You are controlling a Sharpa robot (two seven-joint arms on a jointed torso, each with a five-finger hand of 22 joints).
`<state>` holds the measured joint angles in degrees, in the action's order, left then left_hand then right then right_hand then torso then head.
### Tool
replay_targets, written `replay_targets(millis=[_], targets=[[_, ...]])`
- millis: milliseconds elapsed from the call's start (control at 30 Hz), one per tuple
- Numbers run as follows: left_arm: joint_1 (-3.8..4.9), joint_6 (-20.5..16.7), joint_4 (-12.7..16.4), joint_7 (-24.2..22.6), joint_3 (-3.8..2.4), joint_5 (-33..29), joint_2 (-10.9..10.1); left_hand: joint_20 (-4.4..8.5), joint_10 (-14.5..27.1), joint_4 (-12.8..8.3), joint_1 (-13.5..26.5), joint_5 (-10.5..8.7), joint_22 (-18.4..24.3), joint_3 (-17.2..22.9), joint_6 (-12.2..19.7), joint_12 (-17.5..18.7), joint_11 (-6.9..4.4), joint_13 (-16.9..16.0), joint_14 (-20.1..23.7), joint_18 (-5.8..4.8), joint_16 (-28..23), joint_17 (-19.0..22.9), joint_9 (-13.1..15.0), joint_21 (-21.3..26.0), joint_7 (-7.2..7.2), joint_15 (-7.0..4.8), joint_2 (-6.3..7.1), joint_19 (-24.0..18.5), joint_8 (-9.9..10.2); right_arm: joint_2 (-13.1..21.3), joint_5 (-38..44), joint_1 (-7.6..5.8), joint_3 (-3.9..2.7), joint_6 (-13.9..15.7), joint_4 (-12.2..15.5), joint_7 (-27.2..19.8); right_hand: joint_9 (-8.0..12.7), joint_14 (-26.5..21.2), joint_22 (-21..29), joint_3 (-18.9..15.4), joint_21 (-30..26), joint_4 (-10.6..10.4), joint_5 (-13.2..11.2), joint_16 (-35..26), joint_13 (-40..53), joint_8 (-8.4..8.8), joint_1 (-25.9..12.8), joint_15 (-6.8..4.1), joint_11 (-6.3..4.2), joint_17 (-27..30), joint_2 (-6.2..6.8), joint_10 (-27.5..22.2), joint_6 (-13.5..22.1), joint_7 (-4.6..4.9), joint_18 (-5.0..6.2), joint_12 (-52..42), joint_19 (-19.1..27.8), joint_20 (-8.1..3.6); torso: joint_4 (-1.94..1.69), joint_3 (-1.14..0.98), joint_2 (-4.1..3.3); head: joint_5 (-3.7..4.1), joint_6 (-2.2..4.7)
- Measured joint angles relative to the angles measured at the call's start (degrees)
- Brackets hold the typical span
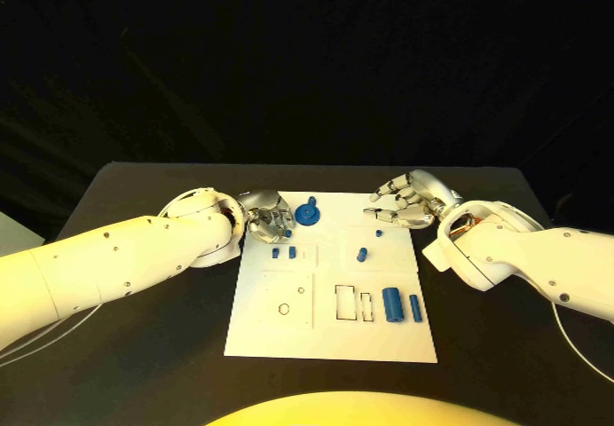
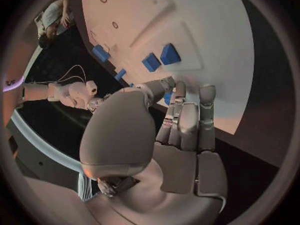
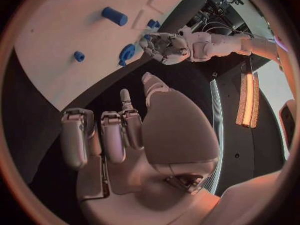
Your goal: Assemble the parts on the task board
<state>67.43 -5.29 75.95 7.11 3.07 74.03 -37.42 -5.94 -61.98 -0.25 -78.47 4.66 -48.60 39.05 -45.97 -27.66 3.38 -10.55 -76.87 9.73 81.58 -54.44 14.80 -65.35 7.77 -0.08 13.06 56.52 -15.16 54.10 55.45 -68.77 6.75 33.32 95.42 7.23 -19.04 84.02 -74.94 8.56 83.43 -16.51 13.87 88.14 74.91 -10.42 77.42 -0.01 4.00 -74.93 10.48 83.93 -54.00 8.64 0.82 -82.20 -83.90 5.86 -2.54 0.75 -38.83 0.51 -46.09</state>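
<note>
The white board (image 1: 335,333) carries blue parts (image 1: 391,304), and both the left hand (image 1: 266,219) and the right hand (image 1: 410,202) hover at its far corners, fingers loosely curled, the left grasping a small blue part, the right nothing.

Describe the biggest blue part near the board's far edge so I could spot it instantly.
Start from the white task board in the middle of the black table and go to its far edge. Just beside the left hand, which is mostly closed on a small blue part, sits a round blue wheel-like part with a short peg rising from it. Its neighbours are much smaller blocks and pegs; it alone is disc-shaped.
</note>
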Motion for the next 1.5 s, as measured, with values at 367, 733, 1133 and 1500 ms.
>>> replay_targets(millis=[367, 733, 1133, 1500], targets=[[-0.2, -0.3, 0.74, -0.6, -0.04, -0.41, -0.63, 0.71, 2.8, -0.77, 0.47, 0.2, -1.72, 0.17, -5.1, -11.16, -0.85, -7.73, -2.04, -0.01, 2.36, -5.64, 0.93, -1.06, -0.3, -0.89, -0.01, 1.54, -1.13, 0.02, 0.0, 0.0, 0.0, 0.0, -0.08, 0.01, 0.0, 0.0, 0.01, 0.0, 0.0, 0.0, 0.0, 0.0, 0.0, 0.0, 0.0, 0.0, 0.0, 0.01, 0.0, 0.0, 0.0, 0.0, 0.0, 0.0, 0.0, 0.0, 0.01, 0.0, 0.0, 0.03, -0.04], [-0.27, -1.02, 0.98, -1.17, -0.07, -0.89, -0.8, 0.7, 6.0, -0.54, 0.77, 0.2, -4.26, 1.04, -7.2, -19.1, -1.0, -12.76, -2.31, 0.0, 2.66, -5.93, 1.97, -2.72, -0.4, -0.86, 0.01, 3.59, -1.69, 0.01, 0.0, 0.02, 0.0, 0.0, -0.14, 0.01, 0.0, 0.0, 0.02, 0.16, 0.0, -0.16, 0.0, 0.0, -0.01, 0.0, 0.0, 0.0, 0.0, 0.01, 0.0, 0.0, 0.0, 0.0, 0.0, 0.0, 0.0, 0.0, 0.01, 0.01, 0.0, 0.06, -0.05], [-0.29, -1.75, 0.97, -1.28, -0.09, -1.26, -0.82, 0.71, 6.39, -0.55, 0.76, 0.2, -4.77, 1.37, -7.2, -19.81, -1.01, -13.1, -2.78, 0.0, 2.95, -7.37, 2.02, -3.11, -0.4, -0.92, 0.01, 4.0, -1.69, 0.01, 0.0, 0.04, 0.0, 0.0, -0.17, 0.02, 0.0, 0.0, 0.03, 0.16, 0.0, -0.16, 0.0, 0.0, -0.01, 0.0, 0.0, 0.0, 0.0, 0.02, 0.0, 0.0, 0.0, 0.0, 0.0, 0.0, 0.0, 0.0, 0.02, -0.03, 0.0, 0.07, -0.03], [-0.3, -1.71, 0.97, -1.22, -0.09, -1.57, -0.82, 0.7, 6.8, -0.54, 1.22, 0.19, -4.77, 1.36, -6.4, -20.6, -1.01, -13.65, -2.78, 0.0, 3.14, -7.36, 2.02, -3.12, -0.38, -0.92, 0.14, 4.0, -1.33, 0.04, 0.0, 0.05, 0.0, 0.0, -0.18, 0.02, 0.0, 0.0, 0.03, 0.16, 0.0, -0.16, 0.0, 0.0, -0.01, 0.0, 0.0, 0.0, 0.0, 0.03, 0.0, 0.0, 0.0, 0.0, 0.0, 0.0, 0.0, 0.0, 0.04, -0.05, 0.0, 0.18, 0.01]])
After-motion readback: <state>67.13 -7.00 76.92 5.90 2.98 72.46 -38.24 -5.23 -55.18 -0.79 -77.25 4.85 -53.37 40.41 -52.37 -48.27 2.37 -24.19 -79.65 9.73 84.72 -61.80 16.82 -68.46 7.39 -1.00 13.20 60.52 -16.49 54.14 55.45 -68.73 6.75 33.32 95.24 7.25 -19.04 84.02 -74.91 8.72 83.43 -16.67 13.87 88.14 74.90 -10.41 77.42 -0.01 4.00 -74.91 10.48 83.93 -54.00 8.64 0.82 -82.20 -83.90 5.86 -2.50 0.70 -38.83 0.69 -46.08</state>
